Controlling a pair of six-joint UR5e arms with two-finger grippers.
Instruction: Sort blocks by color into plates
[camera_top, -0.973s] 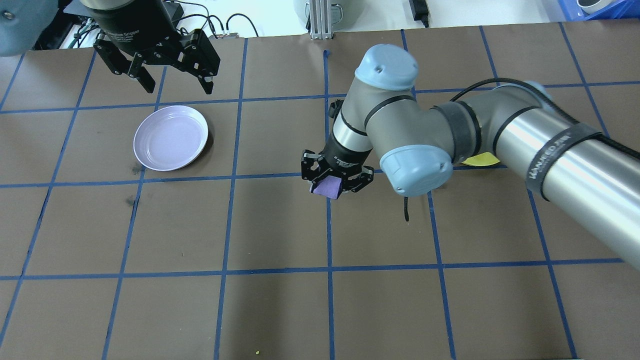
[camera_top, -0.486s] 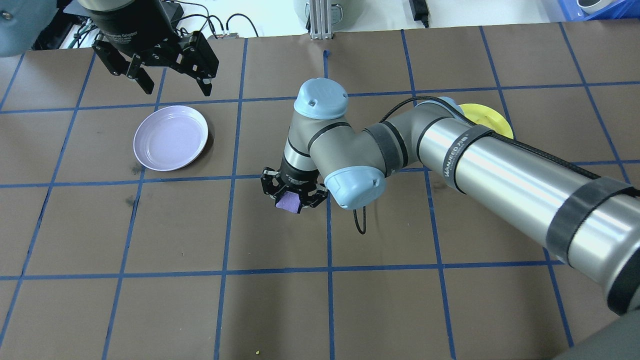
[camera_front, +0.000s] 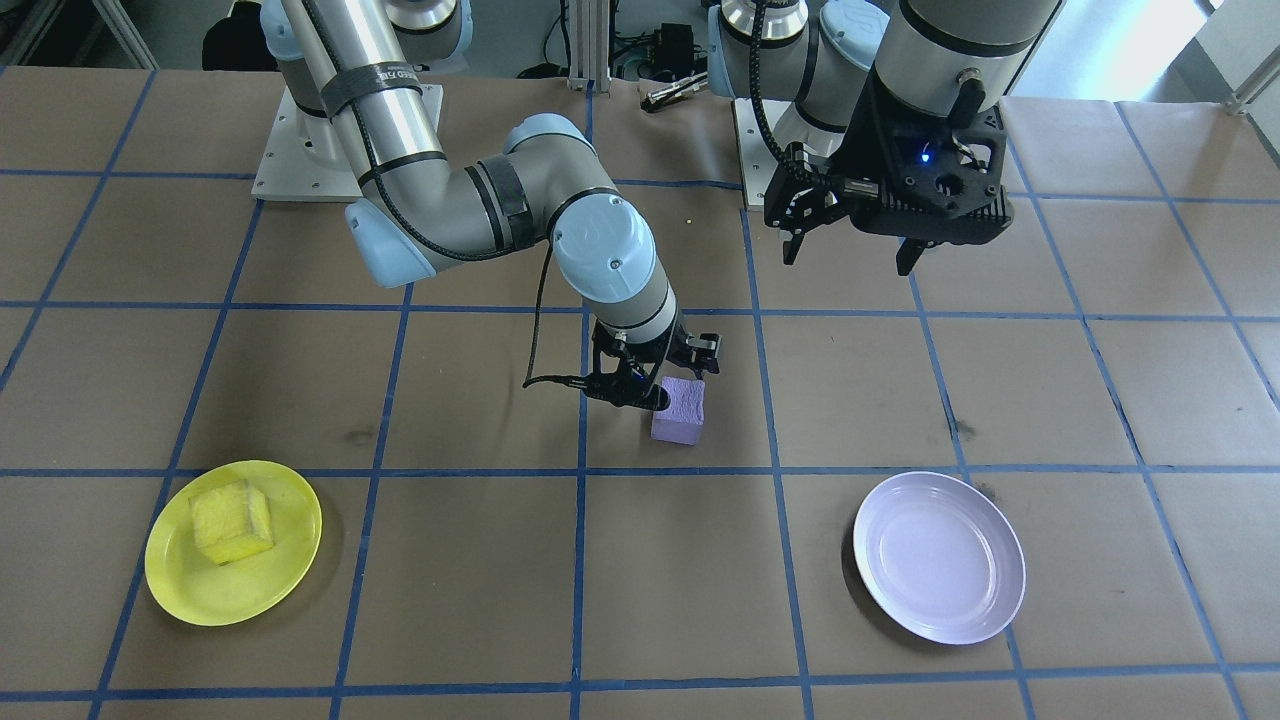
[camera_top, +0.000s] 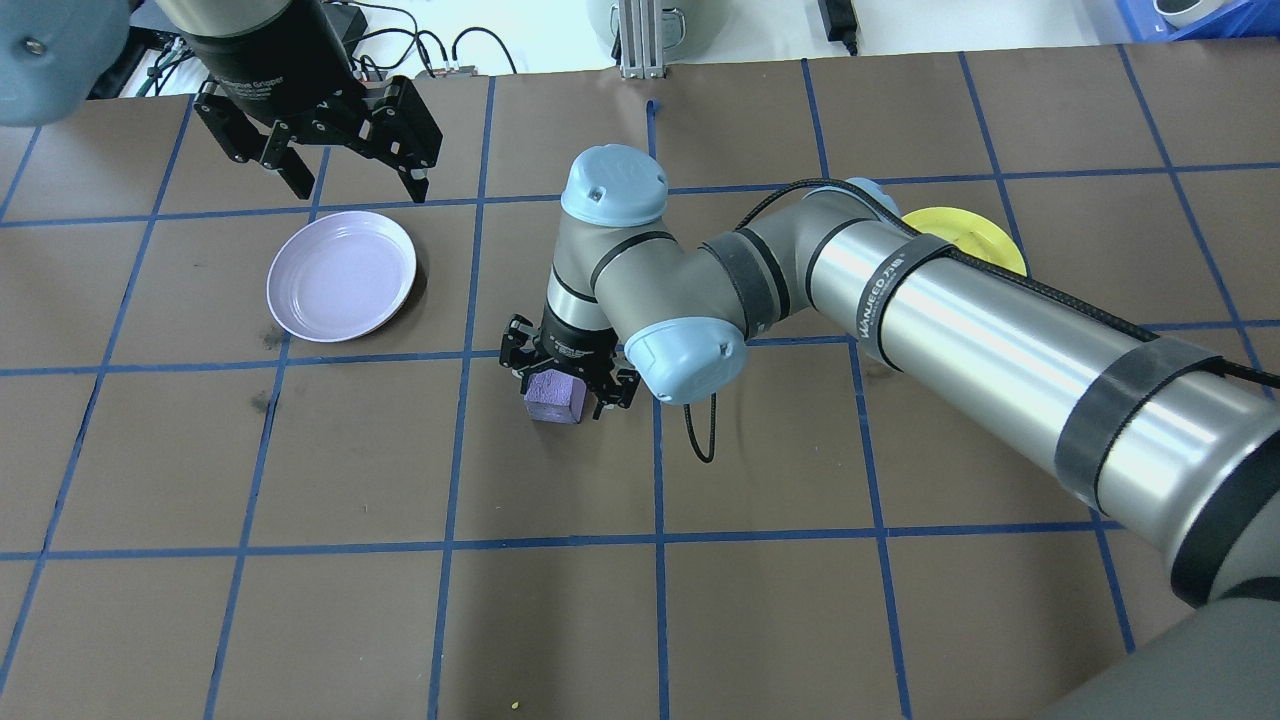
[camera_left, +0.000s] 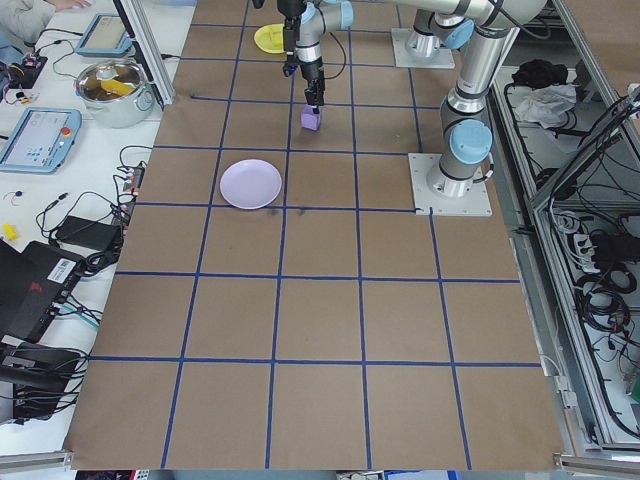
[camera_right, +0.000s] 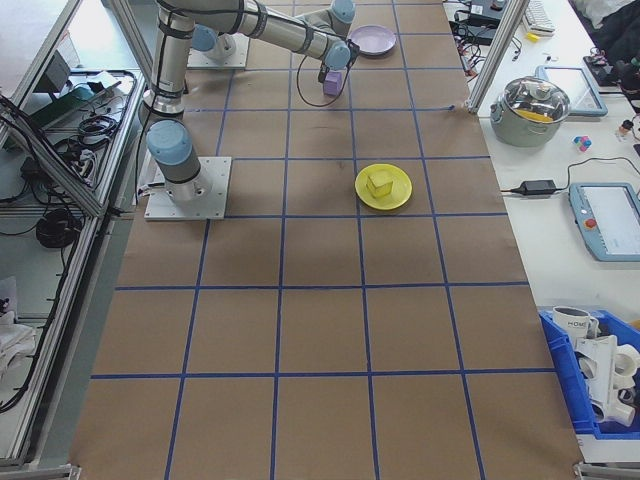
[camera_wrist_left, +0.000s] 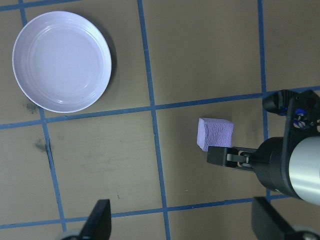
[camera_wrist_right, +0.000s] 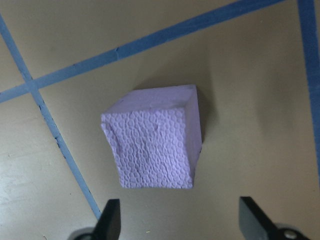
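I see the right gripper (camera_top: 566, 384) spread wide above the purple block (camera_front: 678, 410), which rests mid-table, well short of the lavender plate (camera_front: 985, 600). The left gripper (camera_top: 345, 165), also open and empty, hangs near that plate; reaching for the block, I risk an arm collision.

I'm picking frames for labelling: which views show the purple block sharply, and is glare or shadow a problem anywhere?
Right wrist view: purple block sharp, texture clear, dark shadow along its right side. Left wrist view: crisp too, soft shadow beside the lavender plate. Side views: block tiny. Overhead view: bright highlight streak on the right arm's metal tube.
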